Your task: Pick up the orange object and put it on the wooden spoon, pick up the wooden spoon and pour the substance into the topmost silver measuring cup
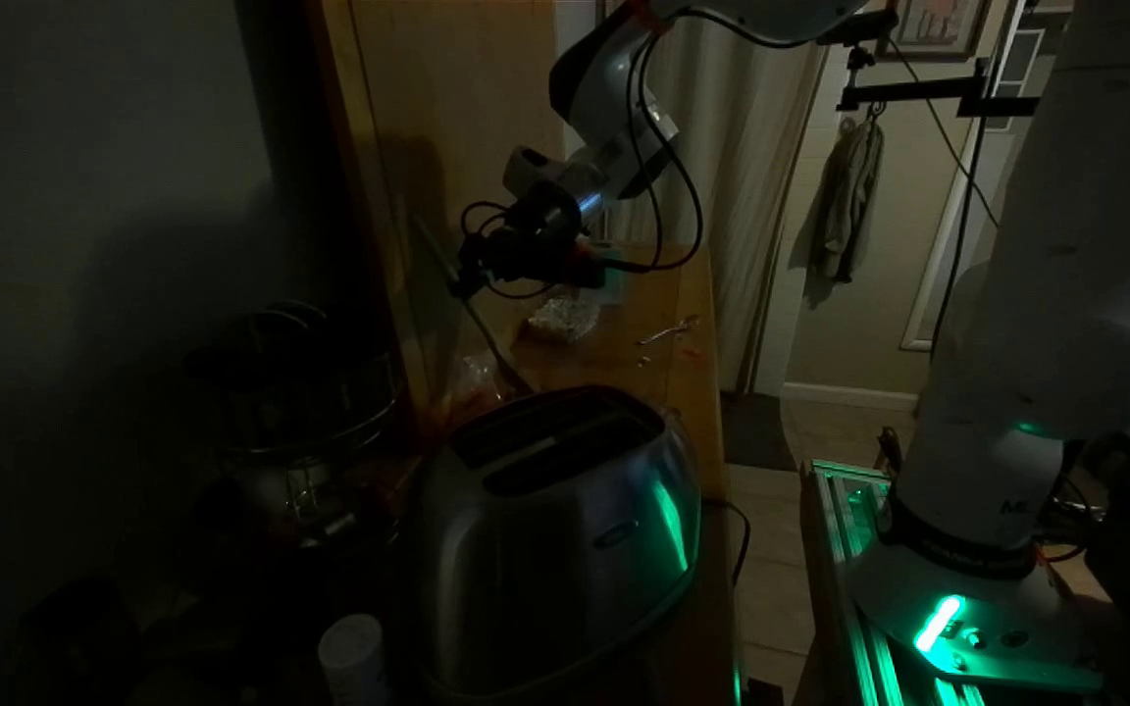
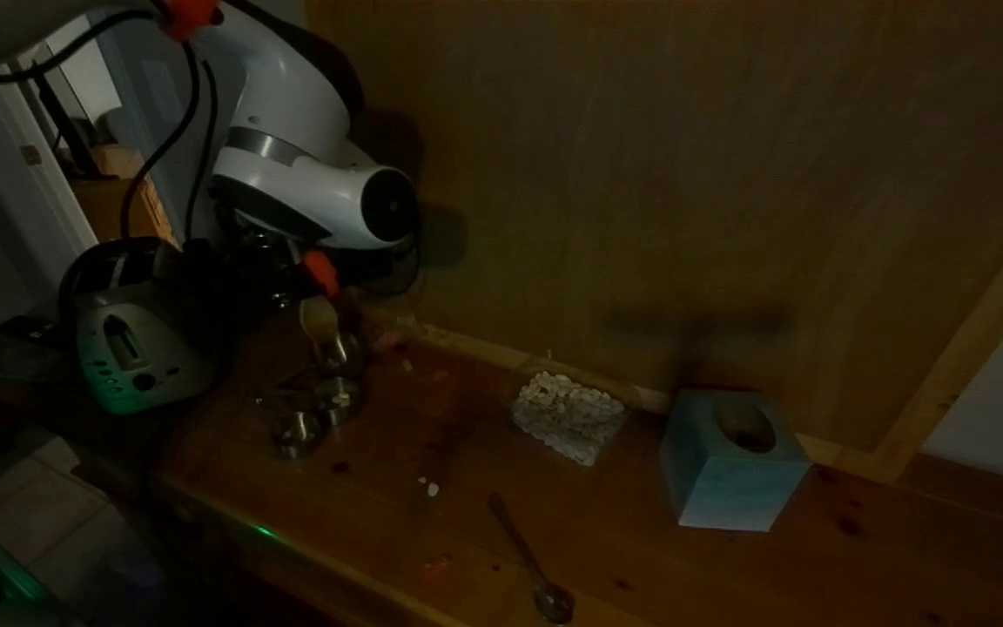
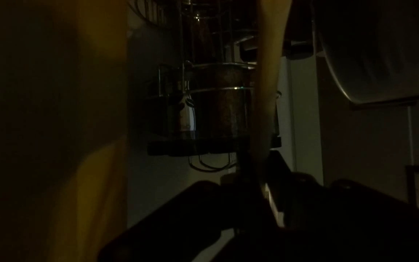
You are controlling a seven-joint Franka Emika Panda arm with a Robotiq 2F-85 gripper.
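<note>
The gripper point(image 3: 262, 162) is clamped on the handle of the wooden spoon point(image 3: 272, 62), whose bowl end is near the toaster point(image 2: 149, 348) in both exterior views. On the table near the toaster stand the topmost silver cup point(image 2: 343, 355), its contents too dim to make out; the middle cup point(image 2: 336, 416), with pale bits inside; and the lowest cup point(image 2: 294, 441). Farther from the toaster, a clear tub point(image 2: 554, 442) holds pale flakes point(image 2: 567, 403); farther still stands a bluish box point(image 2: 728, 488) with an oval opening. The toaster's oval badge point(image 1: 616, 534) is too dim to read. Which thing is the orange object, I cannot tell.
</note>
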